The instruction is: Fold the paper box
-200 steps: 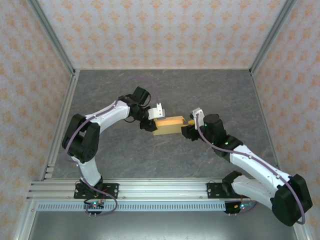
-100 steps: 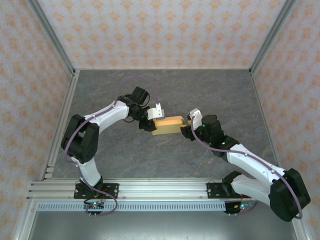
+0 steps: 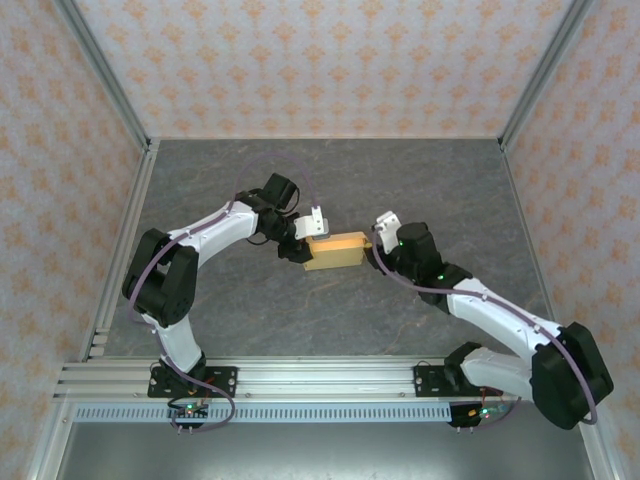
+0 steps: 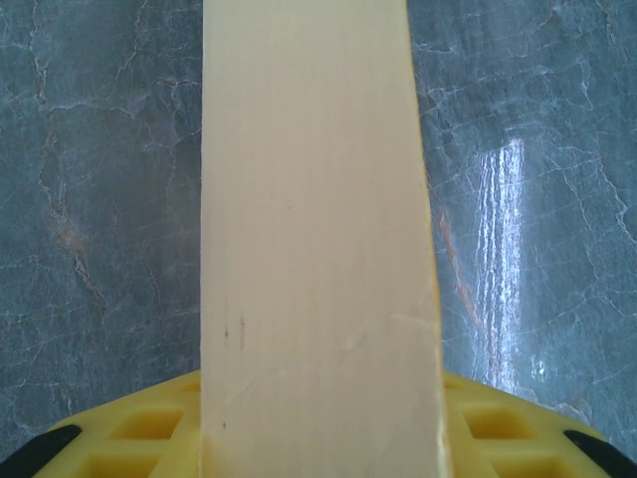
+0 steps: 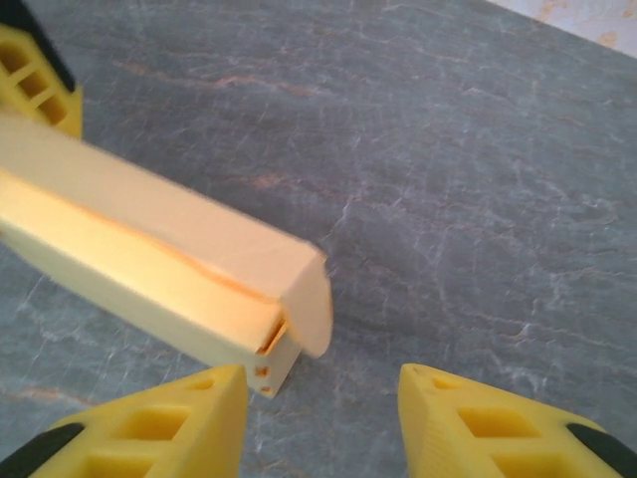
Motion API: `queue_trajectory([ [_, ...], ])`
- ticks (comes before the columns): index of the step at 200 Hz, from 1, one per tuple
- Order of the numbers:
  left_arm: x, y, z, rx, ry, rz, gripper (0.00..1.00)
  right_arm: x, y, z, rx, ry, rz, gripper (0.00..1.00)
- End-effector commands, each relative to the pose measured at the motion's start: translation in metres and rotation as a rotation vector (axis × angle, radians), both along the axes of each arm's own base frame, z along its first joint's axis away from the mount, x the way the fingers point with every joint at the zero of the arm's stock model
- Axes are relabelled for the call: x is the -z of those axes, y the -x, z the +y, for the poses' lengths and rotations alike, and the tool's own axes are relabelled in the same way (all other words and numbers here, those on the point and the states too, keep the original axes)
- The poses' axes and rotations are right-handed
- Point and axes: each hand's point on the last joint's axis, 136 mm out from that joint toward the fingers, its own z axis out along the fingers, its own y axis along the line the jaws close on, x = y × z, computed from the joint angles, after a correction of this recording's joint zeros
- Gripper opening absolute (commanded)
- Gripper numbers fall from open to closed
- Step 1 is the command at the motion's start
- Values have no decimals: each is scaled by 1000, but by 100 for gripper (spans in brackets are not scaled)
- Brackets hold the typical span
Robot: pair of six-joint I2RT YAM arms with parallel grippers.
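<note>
Yellow right claw point(image 5: 320, 383): you have it part open, gripping nothing, just short of the loose end flap of the paper box point(image 5: 149, 259). Box: over the mid grey tabletop point(image 5: 478, 179), between both claws. Left claw point(image 3: 304, 242): clamped on its far end.

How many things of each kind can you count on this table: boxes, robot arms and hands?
box: 1
arms: 2 (left arm, right arm)
hands: 2 (left hand, right hand)
total: 5
</note>
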Motion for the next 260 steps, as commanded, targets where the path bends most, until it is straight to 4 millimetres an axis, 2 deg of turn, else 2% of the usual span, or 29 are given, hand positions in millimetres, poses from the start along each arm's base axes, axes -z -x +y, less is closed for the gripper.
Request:
queue_trajectory([
  [1, -6, 8, 1, 5, 9, 18, 37, -6, -4, 5, -49, -21, 41, 43],
  [40, -7, 8, 0, 4, 11, 23, 37, -6, -3, 11, -122, -37, 86, 42],
  [75, -7, 8, 1, 2, 8, 23, 38, -6, -3, 8, -129, -30, 91, 41],
  [80, -8, 8, 0, 1, 9, 21, 38, 2, -4, 10, -133, -23, 113, 40],
  [122, -7, 7, 0, -2, 7, 25, 38, 10, -5, 16, -167, -18, 149, 38],
  [214, -8, 7, -1, -4, 4, 25, 38, 11, -16, 19, -150, -19, 151, 26],
  [260, -7, 8, -1, -2, 1, 28, 38, 11, -23, 18, -119, -12, 152, 16],
])
